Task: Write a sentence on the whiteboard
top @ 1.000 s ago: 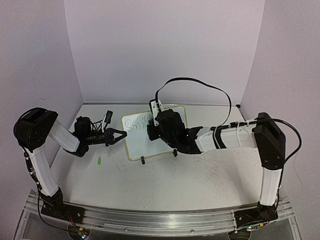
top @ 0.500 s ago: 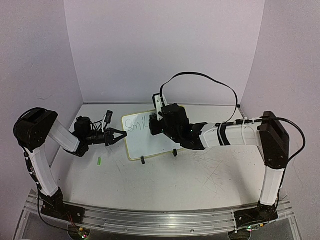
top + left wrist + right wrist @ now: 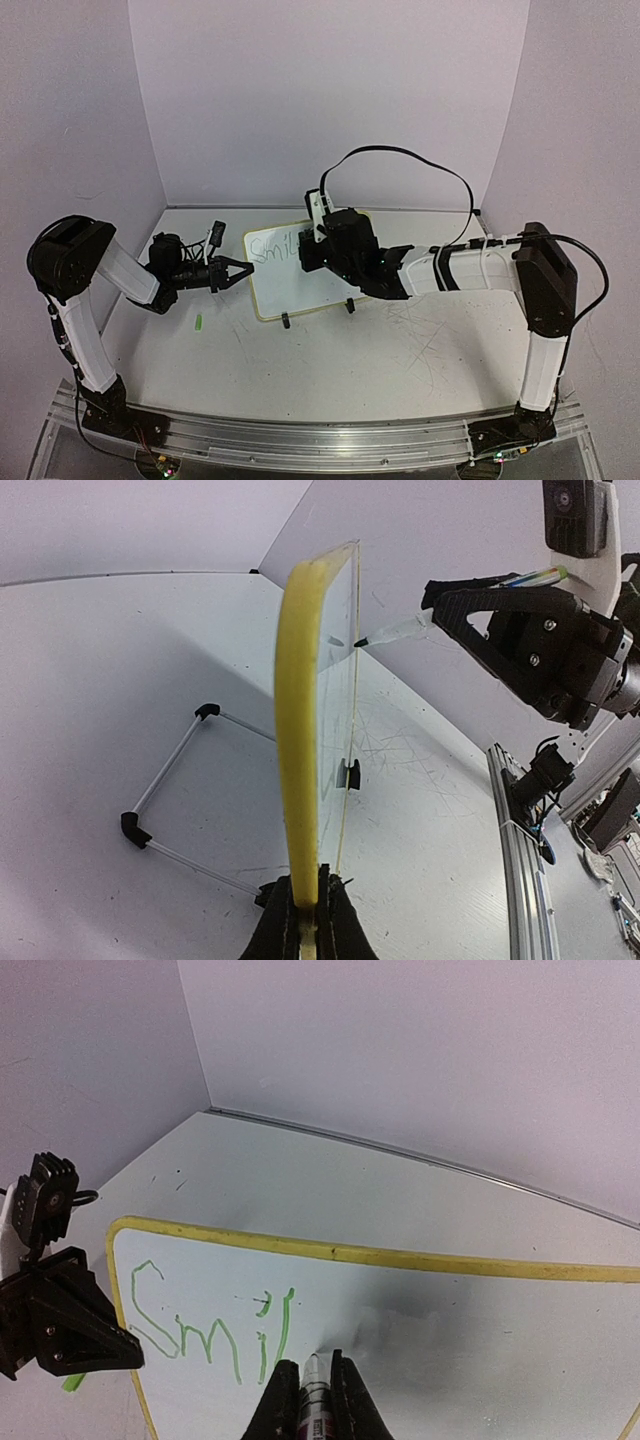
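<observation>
The whiteboard [image 3: 300, 292] stands tilted on the table, its yellow frame [image 3: 300, 730] seen edge-on in the left wrist view. My left gripper [image 3: 246, 267] [image 3: 305, 920] is shut on the frame's left edge. Green letters of the sentence [image 3: 272, 250] [image 3: 205, 1328] read "Smil" at the board's upper left. My right gripper [image 3: 312, 256] [image 3: 316, 1372] is shut on a marker [image 3: 315, 1395] [image 3: 400, 632]. The marker's tip is a little off the board just right of the "l".
A small green cap [image 3: 198, 322] lies on the table left of the board. The board's black feet [image 3: 287, 321] and wire stand [image 3: 170, 790] rest on the scratched table. A black cable [image 3: 400, 155] loops above the right arm. Walls close in behind.
My right gripper with the marker has shifted right and slightly up along the board, then lowered a little. The left gripper and the board have stayed still.
</observation>
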Action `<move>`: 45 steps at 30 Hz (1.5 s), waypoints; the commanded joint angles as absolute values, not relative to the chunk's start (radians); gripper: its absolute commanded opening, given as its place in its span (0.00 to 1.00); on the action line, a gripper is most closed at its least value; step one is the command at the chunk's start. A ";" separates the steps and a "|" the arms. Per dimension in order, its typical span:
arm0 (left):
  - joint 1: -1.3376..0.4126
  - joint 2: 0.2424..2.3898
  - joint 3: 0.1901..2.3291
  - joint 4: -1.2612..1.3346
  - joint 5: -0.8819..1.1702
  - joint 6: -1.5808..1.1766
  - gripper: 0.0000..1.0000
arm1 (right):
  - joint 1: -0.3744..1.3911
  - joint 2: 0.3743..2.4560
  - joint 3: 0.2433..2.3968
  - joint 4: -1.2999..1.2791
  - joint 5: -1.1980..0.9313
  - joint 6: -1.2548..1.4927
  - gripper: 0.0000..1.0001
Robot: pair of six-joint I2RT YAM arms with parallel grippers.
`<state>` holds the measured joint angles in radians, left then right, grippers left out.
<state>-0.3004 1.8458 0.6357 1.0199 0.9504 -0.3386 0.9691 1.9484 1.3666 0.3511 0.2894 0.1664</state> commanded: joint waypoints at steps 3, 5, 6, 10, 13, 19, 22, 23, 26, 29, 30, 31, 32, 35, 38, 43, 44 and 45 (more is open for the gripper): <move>-0.312 1.837 0.652 0.962 0.949 -0.279 0.00 | 0.964 1.971 1.388 0.382 0.290 0.183 0.00; -0.312 1.838 0.652 0.961 0.949 -0.279 0.00 | 0.964 1.971 1.385 0.379 0.299 0.184 0.00; -0.312 1.837 0.652 0.961 0.949 -0.279 0.00 | 0.964 1.971 1.383 0.377 0.302 0.184 0.00; -0.312 1.836 0.650 0.961 0.948 -0.278 0.00 | 0.963 1.967 1.372 0.370 0.323 0.189 0.00; -0.311 1.836 0.650 0.959 0.948 -0.278 0.00 | 0.962 1.956 1.361 0.370 0.346 0.189 0.00; -0.312 1.836 0.650 0.959 0.947 -0.278 0.00 | 0.961 1.936 1.345 0.369 0.377 0.184 0.00; -0.311 1.836 0.650 0.959 0.948 -0.278 0.00 | 0.960 1.931 1.343 0.369 0.386 0.181 0.00; -0.311 1.836 0.650 0.958 0.948 -0.277 0.00 | 0.958 1.931 1.343 0.369 0.392 0.181 0.00; -0.312 1.835 0.650 0.958 0.949 -0.276 0.00 | 0.956 1.930 1.345 0.369 0.406 0.178 0.00; -0.312 1.835 0.650 0.958 0.948 -0.276 0.00 | 0.955 1.928 1.347 0.371 0.421 0.174 0.00; -0.311 1.835 0.650 0.958 0.948 -0.276 0.00 | 0.955 1.927 1.347 0.374 0.425 0.171 0.00; -0.311 1.836 0.650 0.958 0.948 -0.276 0.00 | 0.955 1.927 1.350 0.376 0.428 0.167 0.00; -0.311 1.835 0.650 0.958 0.949 -0.276 0.00 | 0.955 1.928 1.353 0.378 0.430 0.163 0.00; -0.312 1.835 0.650 0.957 0.948 -0.276 0.00 | 0.955 1.932 1.364 0.382 0.428 0.151 0.00; -0.312 1.835 0.650 0.956 0.949 -0.276 0.00 | 0.955 1.942 1.381 0.384 0.421 0.140 0.00; -0.312 1.833 0.650 0.956 0.948 -0.275 0.00 | 0.956 1.961 1.404 0.387 0.391 0.138 0.00; -0.312 1.833 0.650 0.956 0.949 -0.275 0.00 | 0.956 1.965 1.408 0.386 0.386 0.138 0.00; -0.312 1.833 0.650 0.956 0.949 -0.275 0.00 | 0.956 1.968 1.411 0.386 0.383 0.139 0.00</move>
